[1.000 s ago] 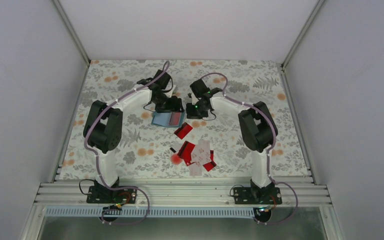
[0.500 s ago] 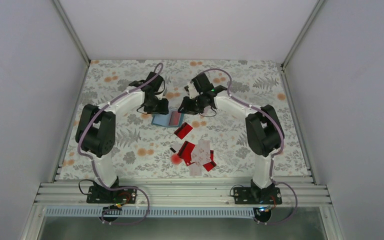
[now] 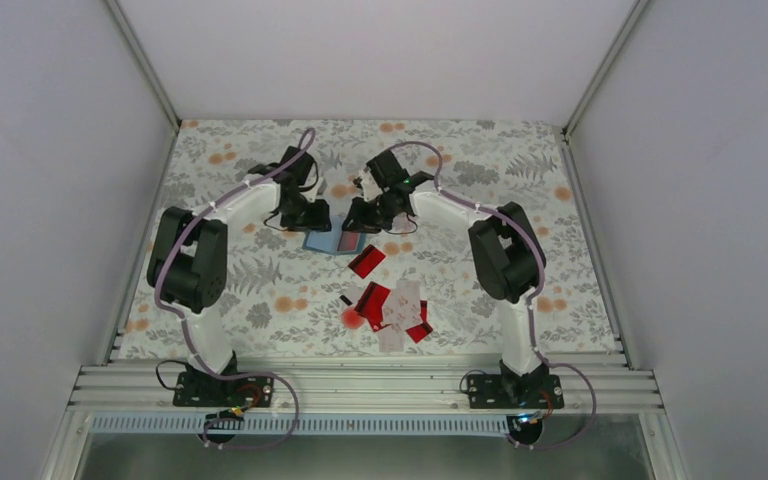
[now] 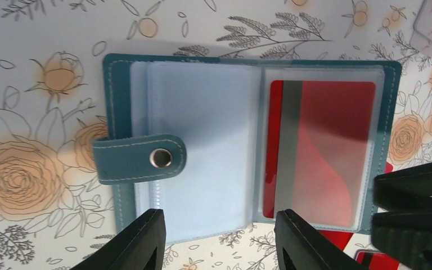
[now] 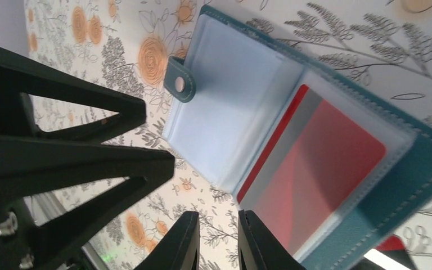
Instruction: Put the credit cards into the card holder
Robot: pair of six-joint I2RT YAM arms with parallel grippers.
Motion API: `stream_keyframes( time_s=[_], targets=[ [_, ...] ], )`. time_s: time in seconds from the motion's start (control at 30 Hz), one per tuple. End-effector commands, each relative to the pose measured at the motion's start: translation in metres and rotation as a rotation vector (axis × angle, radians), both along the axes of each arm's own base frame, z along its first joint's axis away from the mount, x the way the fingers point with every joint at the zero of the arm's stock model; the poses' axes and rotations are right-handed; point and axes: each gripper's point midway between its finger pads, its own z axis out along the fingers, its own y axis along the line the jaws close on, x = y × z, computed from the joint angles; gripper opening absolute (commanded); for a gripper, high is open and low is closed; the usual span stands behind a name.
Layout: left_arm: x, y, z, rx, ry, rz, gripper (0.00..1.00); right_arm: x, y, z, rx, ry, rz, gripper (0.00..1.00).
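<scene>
Shifting leftward, left gripper (image 4: 219,232) hangs apart, empty; right gripper (image 5: 218,243) barely apart, empty; red card (image 4: 326,152) sleeved in card holder (image 4: 202,146); loose cards (image 3: 397,305) wait, lower centre.

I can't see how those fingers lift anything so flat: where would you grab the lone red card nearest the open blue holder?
Probably across its long edges, straight down from above. The red card lies flat on the table, so neither face can be pinched; only its thin edges offer a hold, and the narrower width should suit the jaws.
</scene>
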Motion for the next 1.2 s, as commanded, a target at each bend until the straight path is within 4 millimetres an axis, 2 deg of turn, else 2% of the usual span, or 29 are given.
stream_keyframes(
  time_s=[0.0,0.1,0.4,0.53,0.63,0.77,0.9,0.97,1.17],
  targets=[
    [0.016,0.004,0.022,-0.022,-0.08,0.028,0.5,0.01,-0.009,0.016,-0.086,-0.09,-0.011,0.19],
    [0.018,0.005,0.04,-0.032,-0.144,0.017,0.51,0.009,-0.025,0.019,-0.151,-0.129,-0.019,0.22],
    [0.002,0.011,0.046,-0.016,-0.166,-0.008,0.55,-0.006,-0.045,0.029,-0.187,-0.154,-0.032,0.26],
    [-0.013,0.005,0.026,-0.059,-0.102,-0.036,0.61,-0.011,-0.03,0.036,-0.098,-0.141,0.002,0.26],
    [-0.02,-0.003,0.013,-0.114,-0.047,-0.043,0.65,-0.007,-0.016,0.039,-0.059,-0.142,0.024,0.26],
    [-0.019,-0.012,0.008,-0.179,-0.017,-0.044,0.66,-0.004,0.001,0.039,0.011,-0.123,0.052,0.24],
    [-0.012,-0.015,0.005,-0.2,-0.003,-0.045,0.66,-0.004,0.011,0.03,0.044,-0.1,0.077,0.22],
    [-0.009,-0.012,-0.003,-0.195,0.021,-0.027,0.66,-0.002,0.013,0.022,0.041,-0.087,0.08,0.21],
    [-0.005,-0.007,-0.009,-0.177,0.029,-0.014,0.66,0.001,0.019,0.004,0.044,-0.059,0.092,0.19]
  ],
)
